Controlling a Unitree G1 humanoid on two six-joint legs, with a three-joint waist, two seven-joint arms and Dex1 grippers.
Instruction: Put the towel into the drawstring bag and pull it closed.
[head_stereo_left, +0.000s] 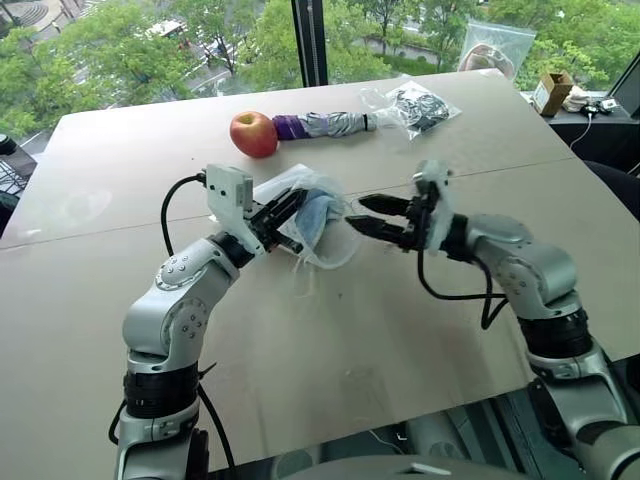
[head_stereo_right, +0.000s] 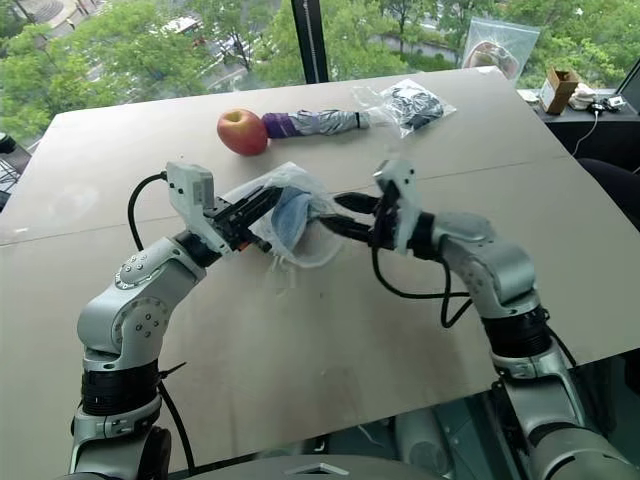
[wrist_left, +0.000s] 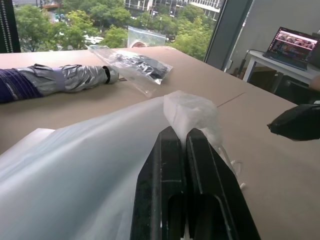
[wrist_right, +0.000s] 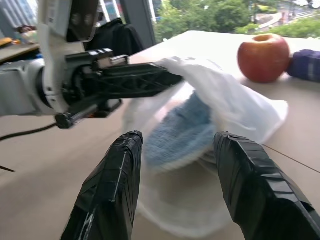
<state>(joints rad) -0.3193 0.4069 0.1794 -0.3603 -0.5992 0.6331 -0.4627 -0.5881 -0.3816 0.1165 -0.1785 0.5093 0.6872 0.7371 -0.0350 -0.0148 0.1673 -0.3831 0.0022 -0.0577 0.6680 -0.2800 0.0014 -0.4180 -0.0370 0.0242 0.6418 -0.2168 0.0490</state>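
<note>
The white translucent drawstring bag (head_stereo_left: 322, 188) hangs a little above the table, mouth turned toward my right arm. My left gripper (head_stereo_left: 292, 206) is shut on the bag's upper edge, whose fabric bunches just past the shut fingers (wrist_left: 176, 150). The light blue towel (wrist_right: 176, 131) sits inside the bag, seen through its mouth and thin fabric. My right gripper (head_stereo_left: 360, 214) is open just outside the mouth, pointing at it with nothing between its fingers. Thin white cords dangle below the bag.
A red apple (head_stereo_left: 254, 133), a grey-and-purple folded umbrella (head_stereo_left: 325, 125) and a clear zip bag with dark contents (head_stereo_left: 420, 105) lie behind the bag on the tan table (head_stereo_left: 330, 340). Another plastic bag (head_stereo_left: 495, 45) and a small box (head_stereo_left: 552, 90) stand at the far right.
</note>
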